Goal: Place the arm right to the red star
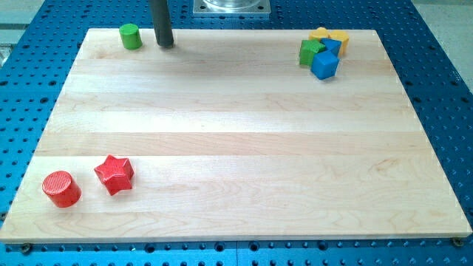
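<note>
Resting near the view's top left, my tip (165, 43) sits just right of the green cylinder (131, 35), well apart from the red star (114, 174) at the view's bottom left. I carry no hand, only the rod, so nothing is held. The red cylinder (61, 188) lies just left of the star. Coming down too far left, I judge, could nudge the star. A block cluster (323, 52) sits top right. The wooden tabletop (244, 140) lies on a blue perforated base (443, 74).
</note>
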`<state>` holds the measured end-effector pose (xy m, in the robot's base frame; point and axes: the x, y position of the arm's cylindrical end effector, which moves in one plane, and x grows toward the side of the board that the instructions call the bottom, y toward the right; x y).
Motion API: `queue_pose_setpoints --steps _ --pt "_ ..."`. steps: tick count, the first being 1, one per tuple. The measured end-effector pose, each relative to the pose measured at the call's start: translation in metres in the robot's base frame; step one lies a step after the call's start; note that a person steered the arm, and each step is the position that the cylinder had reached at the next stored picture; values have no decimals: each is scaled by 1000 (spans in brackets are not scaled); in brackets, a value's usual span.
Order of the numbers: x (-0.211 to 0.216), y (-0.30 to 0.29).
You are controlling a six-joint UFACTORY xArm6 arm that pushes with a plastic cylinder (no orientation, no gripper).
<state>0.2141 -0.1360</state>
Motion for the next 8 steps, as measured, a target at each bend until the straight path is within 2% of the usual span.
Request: queue_pose_setpoints --steps 2,3,4,6,7,8 --pt "-2 -39" --pt "17 -56" --pt "109 -13" --pt "355 115" --pt "403 118" --pt "398 99"
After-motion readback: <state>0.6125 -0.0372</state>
